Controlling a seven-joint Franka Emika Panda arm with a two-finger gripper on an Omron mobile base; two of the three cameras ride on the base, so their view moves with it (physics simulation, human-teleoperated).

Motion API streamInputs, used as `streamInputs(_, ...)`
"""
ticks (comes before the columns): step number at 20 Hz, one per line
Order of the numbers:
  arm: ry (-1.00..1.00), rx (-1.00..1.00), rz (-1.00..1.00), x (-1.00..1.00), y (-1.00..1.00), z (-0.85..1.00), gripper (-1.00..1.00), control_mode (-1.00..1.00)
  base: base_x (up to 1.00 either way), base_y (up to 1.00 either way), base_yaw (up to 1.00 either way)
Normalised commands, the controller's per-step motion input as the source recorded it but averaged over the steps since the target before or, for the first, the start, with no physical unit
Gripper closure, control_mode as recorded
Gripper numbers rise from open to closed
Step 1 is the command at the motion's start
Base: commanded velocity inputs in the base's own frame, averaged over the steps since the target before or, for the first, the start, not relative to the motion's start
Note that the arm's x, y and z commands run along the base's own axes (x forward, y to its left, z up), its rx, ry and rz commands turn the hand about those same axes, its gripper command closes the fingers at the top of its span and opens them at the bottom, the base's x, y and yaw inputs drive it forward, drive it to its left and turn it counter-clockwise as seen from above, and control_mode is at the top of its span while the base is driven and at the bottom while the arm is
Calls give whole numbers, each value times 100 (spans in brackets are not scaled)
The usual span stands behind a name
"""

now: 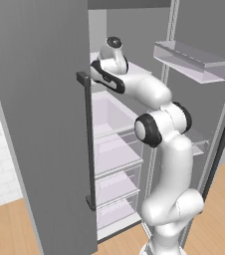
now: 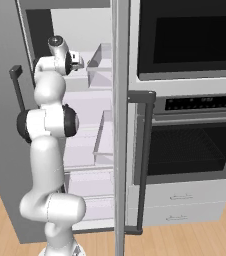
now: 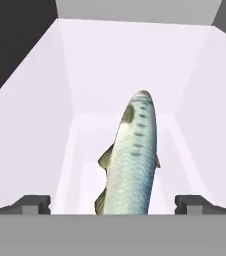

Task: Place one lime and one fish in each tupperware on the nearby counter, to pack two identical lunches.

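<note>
I've got the fish (image 3: 131,160) dead ahead in the hand view, lying lengthwise on a white shelf inside the fridge, its near end sitting right between my two fingertips (image 3: 32,204) and its far end pointing away toward the back wall. The gripper (image 3: 113,205) is spread wide, one dark tip out on either side of the fish with clear white shelf showing between each tip and the body, so I'm not touching it and nothing is held. It's the pale silvery one: fine scale pattern along the flank, an olive-green back with a row of darker spots, small greenish fins jutting out on its left edge. The fridge interior (image 3: 120,65) is smooth, matte white, walls narrowing toward the back. From the left base view, my arm (image 1: 167,149) bends up and reaches in past the grey fridge door (image 1: 35,124) with its long dark handle (image 1: 88,139); the hand is tucked behind the wrist there, so I can't see the fingers from that side. Clear drawers (image 1: 114,169) stack below. The right base view shows the wall oven (image 2: 190,125) with its dark glass. The fish's near end is cut off by the bottom of the hand view.
</note>
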Motion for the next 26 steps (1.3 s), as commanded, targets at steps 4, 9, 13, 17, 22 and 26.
streamInputs(4, -3, 0, -2, 0, 0, -10, -100, -100, 0, 0, 0)
streamInputs(9, 0, 0, 0, 0, 0, 0, 100, -100, 0, 0, 0)
streamInputs(13, 0, 0, 0, 0, 0, 0, 100, -100, 0, 0, 0)
streamInputs(17, 0, 0, 0, 0, 0, 0, 100, -100, 0, 0, 0)
streamInputs(22, 0, 0, 0, -13, -32, -2, 100, -100, 0, 0, 0)
streamInputs(26, 0, 0, 0, -63, -59, 1, 100, -100, 0, 0, 0)
